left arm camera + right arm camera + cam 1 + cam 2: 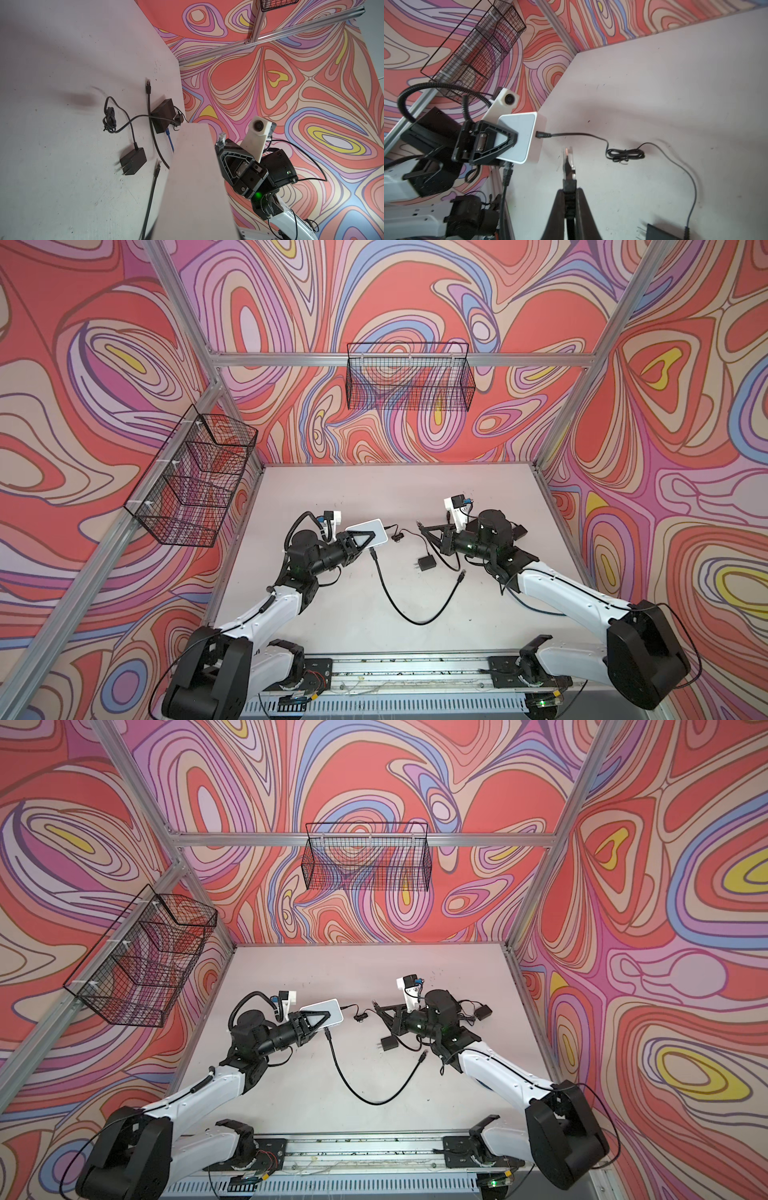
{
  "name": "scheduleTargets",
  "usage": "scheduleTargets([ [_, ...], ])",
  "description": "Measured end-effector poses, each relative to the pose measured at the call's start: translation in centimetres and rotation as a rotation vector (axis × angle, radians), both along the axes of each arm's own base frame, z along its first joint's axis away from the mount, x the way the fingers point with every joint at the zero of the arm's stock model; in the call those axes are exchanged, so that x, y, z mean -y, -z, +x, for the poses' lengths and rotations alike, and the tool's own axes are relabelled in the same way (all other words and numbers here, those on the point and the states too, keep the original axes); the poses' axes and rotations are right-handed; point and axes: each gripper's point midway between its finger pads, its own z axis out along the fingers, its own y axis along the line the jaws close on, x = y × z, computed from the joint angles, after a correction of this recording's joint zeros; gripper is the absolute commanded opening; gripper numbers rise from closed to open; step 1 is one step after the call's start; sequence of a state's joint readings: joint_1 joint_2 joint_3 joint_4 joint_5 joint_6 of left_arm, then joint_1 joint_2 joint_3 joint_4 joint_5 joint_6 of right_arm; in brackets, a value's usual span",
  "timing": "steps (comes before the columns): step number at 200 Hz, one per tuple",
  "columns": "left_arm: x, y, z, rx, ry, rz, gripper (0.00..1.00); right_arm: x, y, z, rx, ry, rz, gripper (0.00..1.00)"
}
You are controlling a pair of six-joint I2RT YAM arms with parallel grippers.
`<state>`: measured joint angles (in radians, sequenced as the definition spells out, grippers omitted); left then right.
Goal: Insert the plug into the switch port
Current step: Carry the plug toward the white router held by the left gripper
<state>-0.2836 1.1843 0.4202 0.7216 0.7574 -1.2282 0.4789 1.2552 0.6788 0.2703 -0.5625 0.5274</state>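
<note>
Well above the pale table (332,497), the left gripper (365,540) holds the small, flat white plastic switch (368,531) in the air, with its fingers closed on the two broad faces of the box. A thin black power lead (571,135) already sits in the narrow side of the switch that looks toward the right arm. A thicker black network cable (506,176) goes into the neighbouring edge, the one nearer to the robot's base. Near that narrow side, but clearly apart from it, the right gripper (568,187) is pinched shut on the black boot of another cable. The clear plastic plug (568,159) sticks out in front of the fingertips and points toward the switch. Lower than the switch, on the right arm's side, a black power adapter (424,563) lies on the table. I judge the step in hand to be the approach: the plug is grasped but not yet inserted. The free port shows in no view, so I cannot tell which face carries it. The next move, I think, calls for lining the plug squarely with that port, latch on the correct side, and then a straight, gentle push while the left gripper braces the switch.
</note>
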Motion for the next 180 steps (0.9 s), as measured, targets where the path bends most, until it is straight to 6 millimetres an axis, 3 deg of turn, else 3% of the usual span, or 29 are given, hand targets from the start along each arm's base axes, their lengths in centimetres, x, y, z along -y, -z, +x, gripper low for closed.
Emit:
scheduleTargets([
  [45,2.5,-2.0,1.0,0.059,0.055,-0.038,0.04,-0.1,0.6,-2.0,-0.080,-0.039,0.094,0.00],
  [80,4.3,-3.8,1.0,0.117,0.096,-0.061,0.04,-0.3,0.3,-2.4,-0.104,-0.051,0.157,0.00],
  [120,5.6,-3.3,0.7,0.110,0.122,-0.072,0.04,-0.8,-0.2,-2.0,-0.119,-0.060,0.215,0.00],
  [180,5.8,-3.5,1.0,0.118,0.110,-0.092,0.04,-0.9,-1.1,-2.0,-0.108,-0.065,0.251,0.00],
])
